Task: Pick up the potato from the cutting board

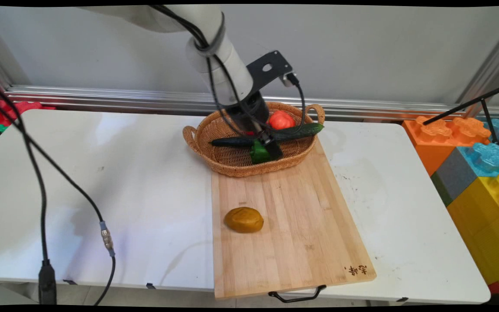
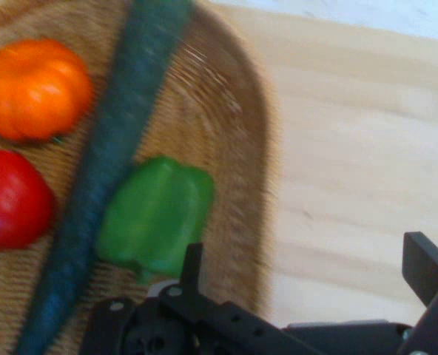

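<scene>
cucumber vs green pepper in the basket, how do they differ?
The cucumber is long, thin and dark green; the green pepper is short, blocky and a brighter green. The cucumber spans the basket, one end resting over its rim; the green pepper sits wholly inside, near the wall beside the cutting board. The gripper is open, one finger next to the green pepper. Both are green and lie in the basket.

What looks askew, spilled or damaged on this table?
Only the cucumber: too long for the wicker basket, it lies slantwise with one end past the rim. The pincer, open, hovers by the green pepper. The potato sits alone on the cutting board. Nothing looks spilled or damaged.
</scene>
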